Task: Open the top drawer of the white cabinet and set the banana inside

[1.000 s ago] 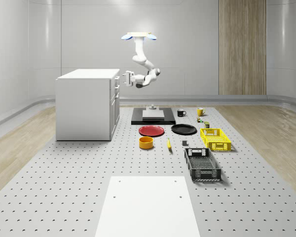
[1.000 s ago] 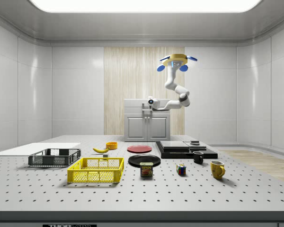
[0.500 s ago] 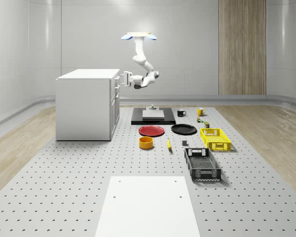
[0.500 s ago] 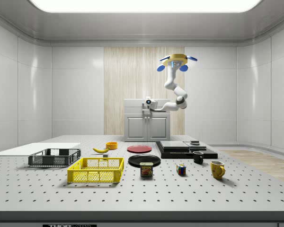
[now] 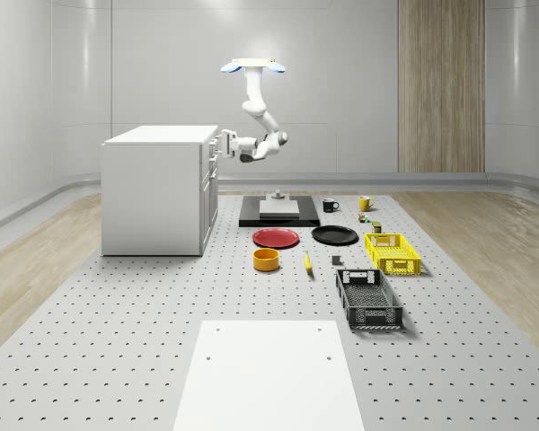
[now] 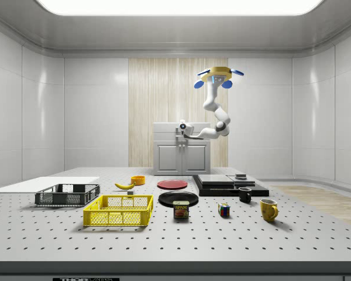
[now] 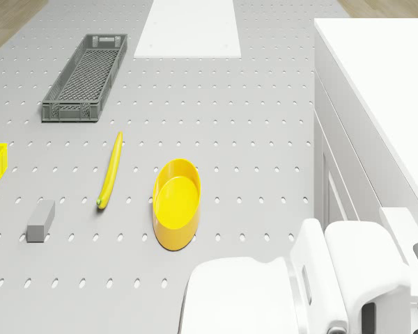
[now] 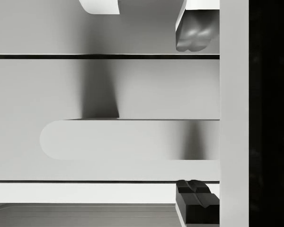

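Wrist view: gripper (image 8: 195,116) spread around drawer handle (image 8: 109,139), drone (image 5: 252,65) hovering 2 o'clock of white cabinet (image 5: 153,193); could slip pulling crooked.

A grey perforated table (image 5: 117,305) carries everything. On it stand the white cabinet (image 5: 157,193), a black platform (image 5: 278,215), a red plate (image 5: 276,238), a black plate (image 5: 334,235), a yellow bowl (image 5: 266,259), the banana (image 5: 307,262), a small grey block (image 7: 40,220), a yellow crate (image 5: 392,252), a dark grey crate (image 5: 367,299), two mugs and a white sheet (image 5: 268,377).
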Robot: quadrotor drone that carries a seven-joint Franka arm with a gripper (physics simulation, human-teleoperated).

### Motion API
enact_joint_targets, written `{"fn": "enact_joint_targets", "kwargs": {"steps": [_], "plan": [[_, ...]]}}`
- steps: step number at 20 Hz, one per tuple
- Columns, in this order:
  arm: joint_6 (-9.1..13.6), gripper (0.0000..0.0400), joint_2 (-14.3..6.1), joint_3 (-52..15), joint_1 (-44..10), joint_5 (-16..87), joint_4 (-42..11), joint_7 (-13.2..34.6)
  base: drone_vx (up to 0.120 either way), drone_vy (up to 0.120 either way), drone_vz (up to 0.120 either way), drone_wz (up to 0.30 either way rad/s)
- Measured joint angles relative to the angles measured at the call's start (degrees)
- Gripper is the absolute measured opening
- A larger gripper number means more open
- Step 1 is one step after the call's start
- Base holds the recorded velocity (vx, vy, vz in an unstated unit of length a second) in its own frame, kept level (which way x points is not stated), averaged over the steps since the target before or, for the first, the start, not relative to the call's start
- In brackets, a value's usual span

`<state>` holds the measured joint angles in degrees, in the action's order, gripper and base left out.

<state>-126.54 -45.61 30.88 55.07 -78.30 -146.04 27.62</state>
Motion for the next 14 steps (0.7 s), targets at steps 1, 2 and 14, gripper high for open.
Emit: {"fn": "enact_joint_targets", "kwargs": {"steps": [1, 2, 14], "plan": [[0.04, 0.0400, 0.36, -0.30, -0.09, -0.45, 0.13, -0.21, 0.000, 0.000, 0.000, 0.000], [0.04, 0.0400, 0.76, -0.63, -0.16, -0.96, 0.27, -0.43, 0.000, 0.000, 0.000, 0.000], [1.50, 0.0400, 4.10, -3.87, -2.60, -5.27, 0.75, -2.77, 0.000, 0.000, 0.000, 0.000]]}}
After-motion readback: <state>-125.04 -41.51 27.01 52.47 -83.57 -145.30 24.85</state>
